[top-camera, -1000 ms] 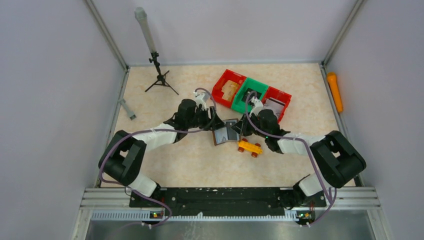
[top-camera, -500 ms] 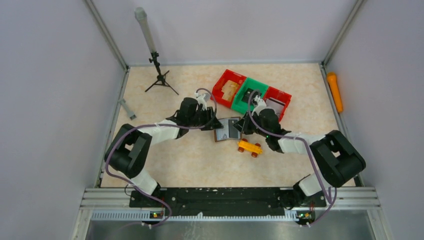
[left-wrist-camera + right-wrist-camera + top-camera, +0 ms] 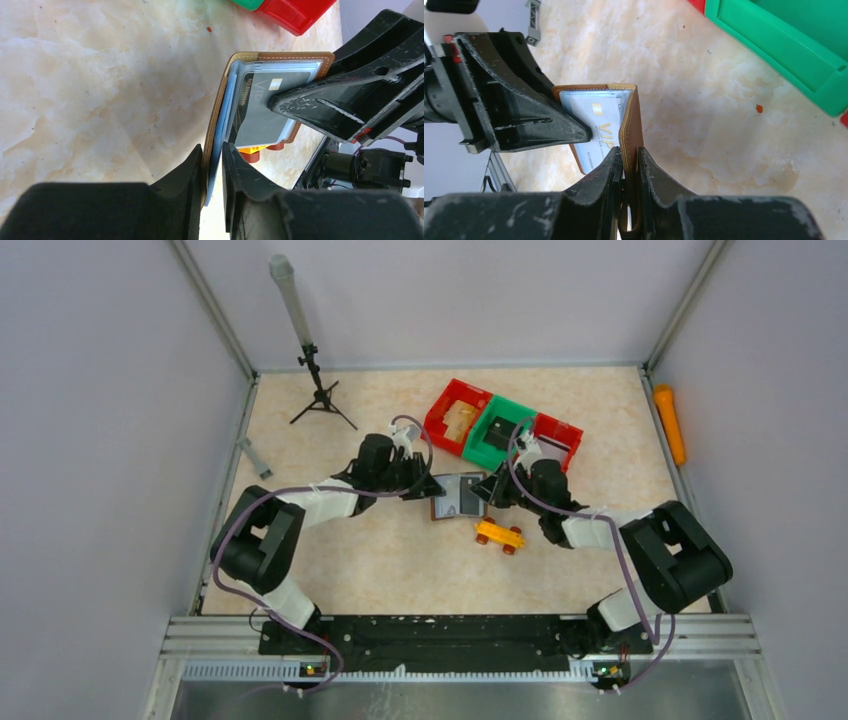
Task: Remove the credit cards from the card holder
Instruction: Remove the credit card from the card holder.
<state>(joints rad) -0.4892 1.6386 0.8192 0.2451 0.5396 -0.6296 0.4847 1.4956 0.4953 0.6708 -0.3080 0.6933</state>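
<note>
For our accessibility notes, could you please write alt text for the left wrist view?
The left jaws pinch one flap of the open brown card holder, held up above the marbled table. A dark VIP card shows in its inner pocket, partly covered by the right arm's jaws; an orange toy car lies behind.

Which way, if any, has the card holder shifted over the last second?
Yes: the card holder has shifted slightly away from the orange toy car, toward the green bin.
</note>
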